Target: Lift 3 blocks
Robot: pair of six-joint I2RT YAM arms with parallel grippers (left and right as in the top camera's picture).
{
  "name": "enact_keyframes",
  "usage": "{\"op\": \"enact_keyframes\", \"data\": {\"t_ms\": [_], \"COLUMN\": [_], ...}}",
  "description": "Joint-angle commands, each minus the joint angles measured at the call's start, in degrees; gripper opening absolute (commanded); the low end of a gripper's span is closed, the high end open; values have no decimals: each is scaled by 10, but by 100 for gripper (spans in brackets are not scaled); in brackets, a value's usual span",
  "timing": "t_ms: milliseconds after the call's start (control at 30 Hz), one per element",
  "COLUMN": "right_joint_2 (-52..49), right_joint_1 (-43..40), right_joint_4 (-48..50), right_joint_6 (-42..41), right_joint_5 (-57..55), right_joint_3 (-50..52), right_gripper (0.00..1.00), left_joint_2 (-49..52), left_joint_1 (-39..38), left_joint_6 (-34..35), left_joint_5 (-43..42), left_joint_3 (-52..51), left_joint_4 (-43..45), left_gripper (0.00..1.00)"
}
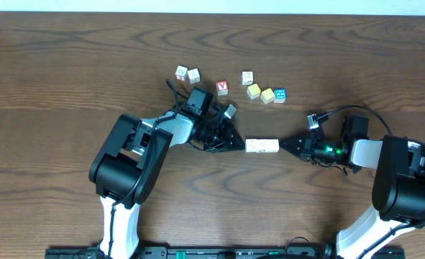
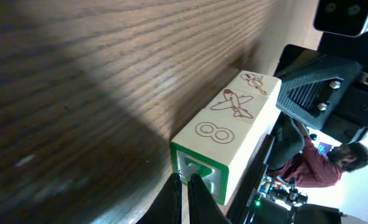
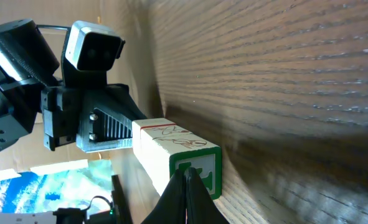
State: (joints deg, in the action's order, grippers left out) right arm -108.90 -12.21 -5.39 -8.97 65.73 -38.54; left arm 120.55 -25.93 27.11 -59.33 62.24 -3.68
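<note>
From overhead, the three blocks point(image 1: 262, 146) are lying end to end as one short row near the middle of the table point(image 1: 68, 65). The left gripper point(image 1: 235, 143) and right gripper point(image 1: 287, 146) are pressing on its opposite ends, each with its fingers clenched together into a single point. Squeezing from both ends is, I judge, what is letting three separate cubes behave as one bar for the lift. The loose cubes point(image 1: 253, 91) are sitting well apart, farther up the table and out of the way. In the left wrist view, the clenched tips are bearing on the green-edged end face of the blocks point(image 2: 233, 118), whose side is showing reddish outlines, while the right gripper's dark ribbed body is standing at the far end. In the right wrist view the same is happening mirrored: the closed tips are pushing on the near green-edged face of the blocks point(image 3: 171, 146), with the left gripper backing the far end. Whether the row is resting on the wood or hanging just clear of it, I cannot tell.
</note>
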Motion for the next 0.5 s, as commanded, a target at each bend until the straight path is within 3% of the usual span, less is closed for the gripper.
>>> {"op": "enact_keyframes", "data": {"t_ms": [0, 467], "right_joint_2": [-1, -1], "right_joint_1": [3, 19], "right_joint_4": [-2, -2], "right_joint_6": [-2, -5], "right_joint_5": [5, -6], "right_joint_3": [2, 2], "right_gripper": [1, 1], "left_joint_2": [8, 8], "left_joint_1": [1, 2], "left_joint_6": [-5, -11], "left_joint_5": [-17, -20], "left_joint_3": [-3, -3], "left_joint_4": [2, 2], "left_gripper": [7, 7]}}
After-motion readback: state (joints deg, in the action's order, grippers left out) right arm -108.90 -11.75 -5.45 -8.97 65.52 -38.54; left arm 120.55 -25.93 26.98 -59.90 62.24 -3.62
